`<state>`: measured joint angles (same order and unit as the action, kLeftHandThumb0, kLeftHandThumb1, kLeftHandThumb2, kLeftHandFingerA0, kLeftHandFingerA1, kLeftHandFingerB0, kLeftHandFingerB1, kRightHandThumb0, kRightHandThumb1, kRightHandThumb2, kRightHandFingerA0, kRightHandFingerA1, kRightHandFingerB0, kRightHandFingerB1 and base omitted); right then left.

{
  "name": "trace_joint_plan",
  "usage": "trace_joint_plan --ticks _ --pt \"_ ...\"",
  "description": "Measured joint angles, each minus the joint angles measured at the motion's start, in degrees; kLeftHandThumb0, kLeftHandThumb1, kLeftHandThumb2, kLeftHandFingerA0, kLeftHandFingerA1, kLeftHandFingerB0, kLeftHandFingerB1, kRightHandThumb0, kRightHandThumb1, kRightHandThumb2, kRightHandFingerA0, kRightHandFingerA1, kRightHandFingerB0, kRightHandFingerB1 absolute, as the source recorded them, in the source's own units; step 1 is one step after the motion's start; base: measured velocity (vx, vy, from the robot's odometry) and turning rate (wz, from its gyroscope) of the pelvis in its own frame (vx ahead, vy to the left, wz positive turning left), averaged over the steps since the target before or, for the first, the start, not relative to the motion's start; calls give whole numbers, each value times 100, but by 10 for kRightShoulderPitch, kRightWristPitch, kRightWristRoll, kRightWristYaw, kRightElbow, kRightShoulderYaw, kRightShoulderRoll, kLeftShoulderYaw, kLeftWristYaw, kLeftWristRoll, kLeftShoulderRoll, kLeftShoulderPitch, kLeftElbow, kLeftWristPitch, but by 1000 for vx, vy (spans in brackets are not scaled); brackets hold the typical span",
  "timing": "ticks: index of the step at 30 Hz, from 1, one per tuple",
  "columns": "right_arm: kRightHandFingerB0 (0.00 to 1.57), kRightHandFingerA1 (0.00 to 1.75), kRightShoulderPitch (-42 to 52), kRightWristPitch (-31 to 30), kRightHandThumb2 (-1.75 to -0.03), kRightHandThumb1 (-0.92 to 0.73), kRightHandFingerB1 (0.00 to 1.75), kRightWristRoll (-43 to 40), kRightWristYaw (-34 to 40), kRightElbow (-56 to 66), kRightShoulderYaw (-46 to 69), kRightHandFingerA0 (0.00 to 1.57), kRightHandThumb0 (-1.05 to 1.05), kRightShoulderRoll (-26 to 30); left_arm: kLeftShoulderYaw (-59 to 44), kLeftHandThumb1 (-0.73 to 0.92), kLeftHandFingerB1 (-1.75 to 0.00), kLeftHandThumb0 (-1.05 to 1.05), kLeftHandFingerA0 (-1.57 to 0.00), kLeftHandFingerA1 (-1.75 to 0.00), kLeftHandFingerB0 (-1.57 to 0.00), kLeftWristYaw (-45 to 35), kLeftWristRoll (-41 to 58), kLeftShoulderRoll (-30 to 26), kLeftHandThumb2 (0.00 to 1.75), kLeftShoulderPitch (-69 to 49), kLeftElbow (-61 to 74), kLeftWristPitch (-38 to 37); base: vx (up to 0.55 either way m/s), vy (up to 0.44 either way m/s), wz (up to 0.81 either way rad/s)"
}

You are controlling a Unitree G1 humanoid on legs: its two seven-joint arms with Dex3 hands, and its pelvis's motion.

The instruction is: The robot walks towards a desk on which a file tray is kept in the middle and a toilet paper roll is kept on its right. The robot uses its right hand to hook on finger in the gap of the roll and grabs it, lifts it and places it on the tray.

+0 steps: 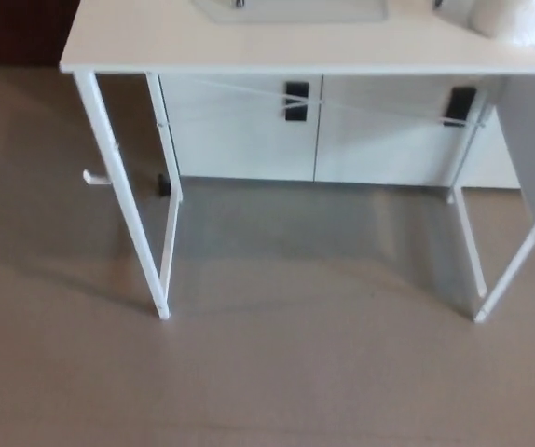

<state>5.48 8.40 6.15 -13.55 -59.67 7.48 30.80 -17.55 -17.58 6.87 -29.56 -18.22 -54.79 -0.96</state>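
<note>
Head view only. A white bench (156, 42) is seen across the top of the frame, flat smooth top on thin white metal legs. The file tray (291, 11) is cut off by the top edge at the middle of the bench top; only the tips of its black legs are shown. The toilet paper roll (514, 17) is partly seen at the right end of the bench top, close beside the tray; soft white rounded side, core gap not shown. Under the bench, white cabinet doors (240, 130) with black handles are seen; the floor (267, 372) is plain grey-brown.

Neither hand is in view, so finger state cannot be told. The roll is judged light, squashy, non-fragile; best hooked through the stiff cardboard core.
</note>
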Motion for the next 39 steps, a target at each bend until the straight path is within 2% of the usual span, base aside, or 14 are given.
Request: trace_joint_plan --ticks 2,11,16,17,18,19,23,24,25,29,30,33,35,39 --pt "4 36 -6 -1 -112 -71 7 -1 -1 0 2 5 -97 8 -2 92 -44 -87 -2 -55 -7 -1 2 2 76 6 7 0 518 -221 28" --pt "4 36 -11 -1 -112 -71 7 -2 -4 0 3 5 -97 10 0 75 -54 -92 -1 -61 -13 -1 1 3 123 1 3 0 265 7 -6" --pt "4 36 -9 -1 -112 -71 7 -2 -5 -1 2 5 -97 8 7 92 -68 -102 -6 -80 -3 0 0 -1 80 21 -23 -2 268 208 -8" --pt "4 36 -10 -1 -112 -71 7 -2 -6 0 2 5 -97 8 7 72 -60 -97 -2 -65 -14 0 0 -4 122 24 -30 -3 259 198 -1" --pt "4 36 -11 -1 -112 -71 7 -2 -6 0 2 5 -97 8 6 92 -65 -94 0 -76 -2 1 0 -4 74 27 -36 -5 231 135 7" --pt "4 36 -11 -1 -112 -71 7 -2 -6 0 2 5 -97 8 5 73 -53 -89 0 -58 -14 1 1 -4 120 28 -40 -5 162 59 4" --pt "4 36 -12 -1 -112 -71 7 -2 -7 -1 2 5 -97 8 1 75 -49 -86 0 -53 -12 1 2 -2 120 20 -31 -5 107 57 6" --pt "16 69 -13 -1 -72 -75 36 -2 -7 -1 2 39 -43 8 0 77 -50 -90 -1 -58 -9 1 2 -2 121 17 -23 -5 117 -1 6" --pt "11 29 -12 -3 -70 -76 26 -8 -10 1 13 6 -65 6 0 72 -50 -79 0 -57 -9 1 2 -2 120 16 -20 -5 111 -34 6" --pt "6 24 -6 -14 -63 -74 22 -25 3 31 52 4 -76 -20 4 73 -51 -81 0 -57 -9 2 1 0 121 13 -20 -5 92 -156 9" --pt "9 15 -6 -22 -103 -64 13 -23 6 34 48 1 -94 -20 8 73 -47 -84 0 -51 -8 4 0 3 119 13 -22 -6 218 -305 -4" --pt "10 14 -16 -38 -97 -58 19 -16 -3 30 25 2 -89 8 9 92 -46 -87 -1 -56 -6 3 1 4 69 15 -21 -8 247 -68 23" --pt "10 14 -24 -44 -97 -58 19 -15 -5 28 18 2 -89 23 6 73 -51 -86 0 -58 -9 3 2 6 120 13 -19 -8 147 -75 -3" --pt "10 14 -32 -51 -97 -58 19 -15 -10 25 6 2 -89 28 4 76 -58 -92 -16 -66 -8 3 2 6 119 9 -15 -8 162 0 -11"
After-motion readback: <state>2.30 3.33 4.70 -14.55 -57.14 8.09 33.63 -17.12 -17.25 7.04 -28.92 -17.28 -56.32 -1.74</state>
